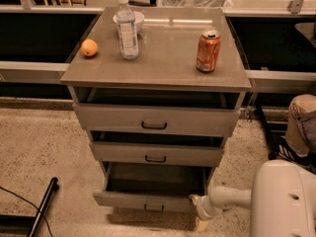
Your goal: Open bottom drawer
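Grey-taupe bottom drawer [123, 200] stands pulled out, small dark handle centred; gripper [198, 211] at its right corner, grasp impossible to tell.

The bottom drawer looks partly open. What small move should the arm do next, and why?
Probably a short pull outward, away from the cabinet. The gripper sits at the right front corner of the bottom drawer, which stands out past the middle drawer and shows its inside, yet may have travel left.

Claw [197, 210] right of bottom drawer [143, 200]
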Available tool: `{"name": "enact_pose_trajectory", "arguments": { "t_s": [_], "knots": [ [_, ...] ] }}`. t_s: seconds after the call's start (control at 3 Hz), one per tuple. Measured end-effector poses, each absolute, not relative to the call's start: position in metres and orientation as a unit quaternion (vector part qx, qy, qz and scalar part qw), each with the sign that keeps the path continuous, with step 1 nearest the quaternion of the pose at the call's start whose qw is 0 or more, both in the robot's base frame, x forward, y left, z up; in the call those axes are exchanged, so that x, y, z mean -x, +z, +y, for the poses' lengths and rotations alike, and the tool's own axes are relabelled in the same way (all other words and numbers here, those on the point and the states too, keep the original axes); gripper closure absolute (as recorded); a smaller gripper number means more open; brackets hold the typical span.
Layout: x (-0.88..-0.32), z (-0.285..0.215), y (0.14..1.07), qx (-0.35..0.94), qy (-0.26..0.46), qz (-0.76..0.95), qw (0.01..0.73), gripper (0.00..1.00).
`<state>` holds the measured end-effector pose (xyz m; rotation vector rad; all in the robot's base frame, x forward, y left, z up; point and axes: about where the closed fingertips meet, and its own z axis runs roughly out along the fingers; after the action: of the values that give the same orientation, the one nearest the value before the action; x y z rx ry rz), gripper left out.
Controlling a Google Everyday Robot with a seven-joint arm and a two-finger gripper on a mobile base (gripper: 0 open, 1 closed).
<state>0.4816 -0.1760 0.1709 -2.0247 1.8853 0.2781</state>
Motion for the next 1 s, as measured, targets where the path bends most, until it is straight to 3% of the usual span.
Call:
{"name": "enact_pose_trajectory", "arguments": {
  "t_s": [0.33, 0.67, 1.0],
  "knots": [
    [-0.4803, -0.1757, 0.1700, 0.717, 0.099, 0.667, 0.177, 0.20],
    [-0.4798, -0.1756, 0.1694, 0.718, 0.100, 0.666, 0.175, 0.32],
    [-0.4798, -0.1756, 0.1696, 0.718, 0.100, 0.666, 0.175, 0.32]
  ]
}}
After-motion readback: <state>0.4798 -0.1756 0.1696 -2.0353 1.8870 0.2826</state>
